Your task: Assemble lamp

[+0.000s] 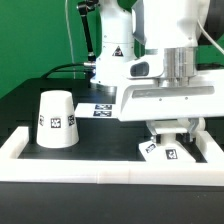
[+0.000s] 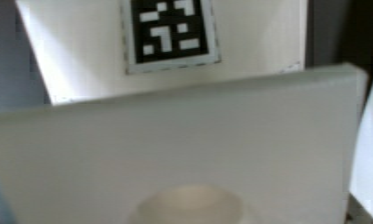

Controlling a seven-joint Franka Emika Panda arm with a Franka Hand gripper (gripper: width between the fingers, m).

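The tapered white shade (image 1: 57, 120) stands wide end down on the black table at the exterior view's left, a tag on its side. My gripper (image 1: 171, 130) hangs low at the exterior view's right, right over a flat white part with tags, the base (image 1: 160, 151), which lies by the front wall. In the wrist view a white slab of the base (image 2: 183, 140) fills the picture with a round pale spot (image 2: 201, 203) on it, and a tagged white face (image 2: 170, 35) shows beyond its edge. My fingertips are hidden. The bulb is out of view.
A white raised wall (image 1: 60, 170) runs along the front and sides of the table. The marker board (image 1: 104, 108) lies flat behind, near the arm's foot (image 1: 110, 60). The green backdrop stands behind.
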